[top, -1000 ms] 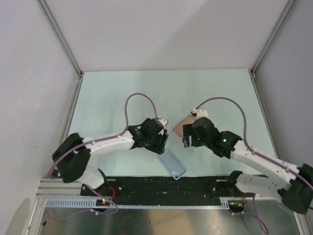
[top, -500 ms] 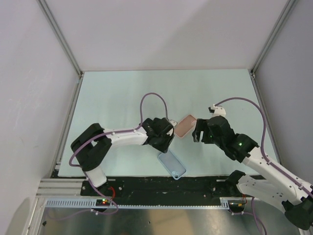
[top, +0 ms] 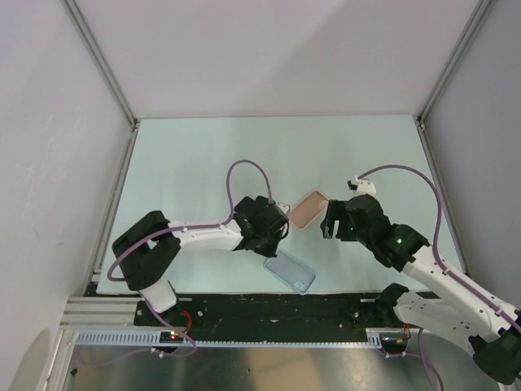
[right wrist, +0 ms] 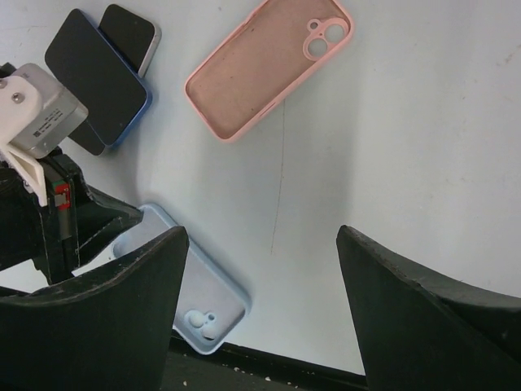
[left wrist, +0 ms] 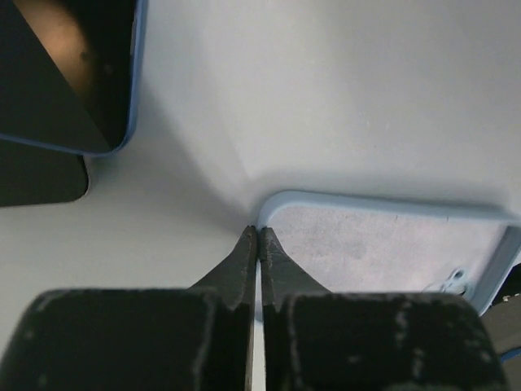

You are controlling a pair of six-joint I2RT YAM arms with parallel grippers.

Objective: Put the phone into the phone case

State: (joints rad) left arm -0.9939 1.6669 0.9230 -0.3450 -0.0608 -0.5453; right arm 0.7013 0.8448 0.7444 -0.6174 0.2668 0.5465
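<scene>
The phone (right wrist: 96,75), black screen with a blue edge, lies overlapping a second, grey-edged phone (right wrist: 132,31); it also shows in the left wrist view (left wrist: 73,73). The pink phone case (right wrist: 264,69) lies empty and face up (top: 309,209), apart from both grippers. My left gripper (left wrist: 259,232) is shut, its tips pinching the corner rim of a separate light blue case (left wrist: 383,244) near the table's front edge (top: 291,272). My right gripper (right wrist: 260,232) hangs open above bare table, just right of the pink case (top: 330,221).
A dark slab (left wrist: 41,175) lies partly under the phone. The black base strip (top: 269,305) runs right along the light blue case's near end. Grey walls enclose the table on three sides.
The left gripper has closed at the light blue case's corner, and that case has turned and slid slightly right. The right arm drew back right off the pink case, then held still.
</scene>
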